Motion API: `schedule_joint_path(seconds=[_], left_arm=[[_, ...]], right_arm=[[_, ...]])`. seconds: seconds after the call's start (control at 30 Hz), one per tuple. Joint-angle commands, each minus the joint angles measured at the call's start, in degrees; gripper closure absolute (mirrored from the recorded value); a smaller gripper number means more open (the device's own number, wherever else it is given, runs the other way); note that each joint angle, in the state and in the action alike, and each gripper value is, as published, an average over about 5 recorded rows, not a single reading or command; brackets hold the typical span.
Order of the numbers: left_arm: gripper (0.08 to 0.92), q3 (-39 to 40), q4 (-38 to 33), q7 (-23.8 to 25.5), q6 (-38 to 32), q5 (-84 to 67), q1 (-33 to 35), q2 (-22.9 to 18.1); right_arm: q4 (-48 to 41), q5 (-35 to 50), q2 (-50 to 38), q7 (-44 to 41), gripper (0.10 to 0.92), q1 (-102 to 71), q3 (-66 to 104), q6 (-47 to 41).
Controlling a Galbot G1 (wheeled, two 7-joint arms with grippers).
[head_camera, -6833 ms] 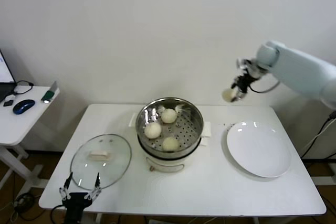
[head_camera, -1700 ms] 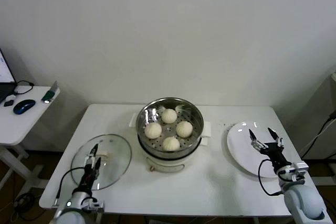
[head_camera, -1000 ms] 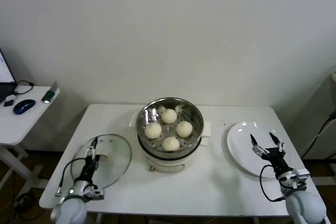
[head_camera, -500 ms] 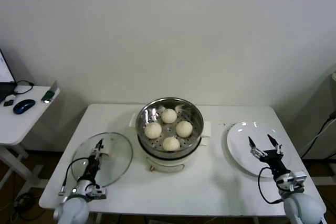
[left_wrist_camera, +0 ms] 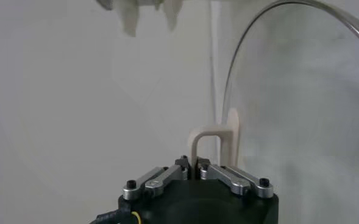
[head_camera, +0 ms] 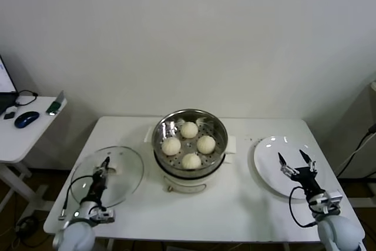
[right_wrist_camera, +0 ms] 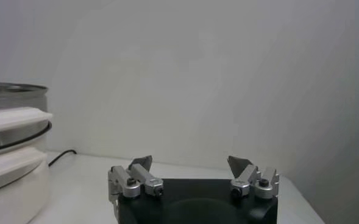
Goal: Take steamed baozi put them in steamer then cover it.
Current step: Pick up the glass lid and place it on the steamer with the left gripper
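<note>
Four cream-white baozi [head_camera: 189, 129] lie in the shiny steel steamer [head_camera: 218, 129] on its white pot base at the table's middle. The steamer also shows in the right wrist view [right_wrist_camera: 11, 115]. The round glass lid [head_camera: 123, 180] lies at the front left, tilted. My left gripper [head_camera: 104, 167] is shut on the lid's pale handle [left_wrist_camera: 213, 141]; in the left wrist view the gripper [left_wrist_camera: 194, 169] pinches one leg of the handle and the lid's rim [left_wrist_camera: 240, 55] curves above. My right gripper [head_camera: 292, 158] is open and empty above the white plate [head_camera: 273, 148]; it also shows in the right wrist view [right_wrist_camera: 194, 164].
The white table [head_camera: 235, 207] holds the pot, lid and plate. A small side table [head_camera: 17, 136] with a blue mouse [head_camera: 26, 119] stands at the far left. A white wall is behind.
The left gripper and the glass lid have shifted a little to the left, the lid now tilted in the grip. The right gripper has moved down to above the plate.
</note>
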Motion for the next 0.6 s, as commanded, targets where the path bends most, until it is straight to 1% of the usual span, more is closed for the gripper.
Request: schedule_joint_path(seconds=[0.03,0.17,0.27,0.37,0.47,0.53,0.6], left_arm=[[0.853,-0.9,-21.0,0.3,18.1,-3.1,10.9,5.1],[0.853,-0.8,-28.7,1.5,26.7,-4.4,13.6,9.4],[0.853,-0.1,-32.8,1.9,30.4,-6.1,14.2,12.7],[0.853,1.8,-35.8,3.8,33.4,-8.6,13.2,15.8],[0.853,5.2,-37.2,5.4,35.6,-9.8,10.1,17.7],[0.853,8.3,-37.1,6.5,36.8,-9.6,6.3,18.5],[0.853,12.8,-36.7,8.7,38.6,-9.4,1.7,19.1]], right_arm=[[-0.7,-0.3,-0.9,0.0,0.203,1.2,-0.5,0.1],[-1.7,-0.6,-1.9,0.0,0.203,2.5,-1.6,0.0],[-2.9,-1.0,-2.3,-0.1,0.203,3.7,-2.8,0.1],[-4.1,-1.6,-2.5,-0.4,0.203,4.9,-3.9,0.5],[-5.5,-2.2,-2.6,-0.6,0.203,5.8,-4.7,1.0],[-6.6,-2.6,-2.5,-0.7,0.203,6.4,-5.1,1.4],[-7.4,-2.9,-2.3,-0.9,0.203,6.9,-5.4,1.6]])
